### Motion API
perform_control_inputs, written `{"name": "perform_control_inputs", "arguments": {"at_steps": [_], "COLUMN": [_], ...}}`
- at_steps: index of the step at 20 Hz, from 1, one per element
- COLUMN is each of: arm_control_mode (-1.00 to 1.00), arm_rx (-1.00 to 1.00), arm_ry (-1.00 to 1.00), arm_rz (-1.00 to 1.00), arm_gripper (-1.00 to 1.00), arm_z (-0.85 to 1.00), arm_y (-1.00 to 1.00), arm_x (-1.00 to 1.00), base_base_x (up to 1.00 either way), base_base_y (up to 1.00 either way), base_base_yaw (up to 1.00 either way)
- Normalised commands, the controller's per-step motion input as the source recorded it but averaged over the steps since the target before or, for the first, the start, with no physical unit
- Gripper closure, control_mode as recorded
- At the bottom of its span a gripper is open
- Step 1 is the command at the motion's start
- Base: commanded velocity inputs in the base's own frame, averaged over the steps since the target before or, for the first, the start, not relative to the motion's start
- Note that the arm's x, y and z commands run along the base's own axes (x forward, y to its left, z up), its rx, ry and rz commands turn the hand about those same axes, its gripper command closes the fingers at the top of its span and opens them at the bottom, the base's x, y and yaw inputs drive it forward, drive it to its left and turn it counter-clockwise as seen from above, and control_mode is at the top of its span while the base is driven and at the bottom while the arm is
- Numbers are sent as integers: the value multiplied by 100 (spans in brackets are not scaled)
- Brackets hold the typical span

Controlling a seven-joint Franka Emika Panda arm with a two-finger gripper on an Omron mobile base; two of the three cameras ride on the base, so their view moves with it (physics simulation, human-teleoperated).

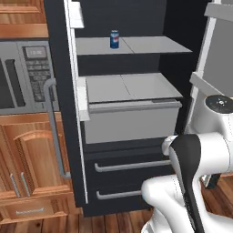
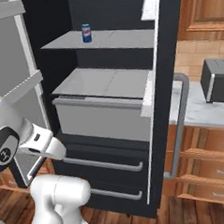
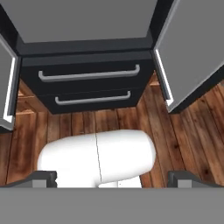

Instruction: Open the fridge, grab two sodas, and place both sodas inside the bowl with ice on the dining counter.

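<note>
Left base view: microwave (image 1: pixel 25 77) beside open fridge (image 1: pixel 63 113), blue soda (image 1: pixel 114 39) shelved.

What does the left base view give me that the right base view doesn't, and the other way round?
Left base view: a microwave set among wooden cabinets beside the fridge. Right base view: a toaster on a pale countertop over wooden drawers. Both: the fridge standing open, one blue soda upright on the upper shelf, a grey bin below it, and two closed lower drawers.
</note>
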Motion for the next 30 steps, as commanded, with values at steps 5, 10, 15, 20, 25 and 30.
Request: {"name": "perform_control_inputs", "arguments": {"at_steps": [5, 10, 15, 20, 25, 30], "arm_control_mode": [100, 100, 100, 100, -100, -100], "arm_rx": [0, 0, 0, 0, 0, -4], "arm_ry": [0, 0, 0, 0, 0, -1], "arm_rz": [0, 0, 0, 0, 0, -20], "arm_gripper": [-100, -100, -100, -100, -100, -100], "arm_z": [0, 0, 0, 0, 0, 0], "arm_y": [0, 0, 0, 0, 0, 10], "arm_x": [0, 0, 0, 0, 3, 40], "base_base_x": [81, 85, 85, 74, 7, 0], "base_base_y": [-3, -2, -4, -2, 0, 0], "base_base_yaw": [0, 0, 0, 0, 0, 0]}}
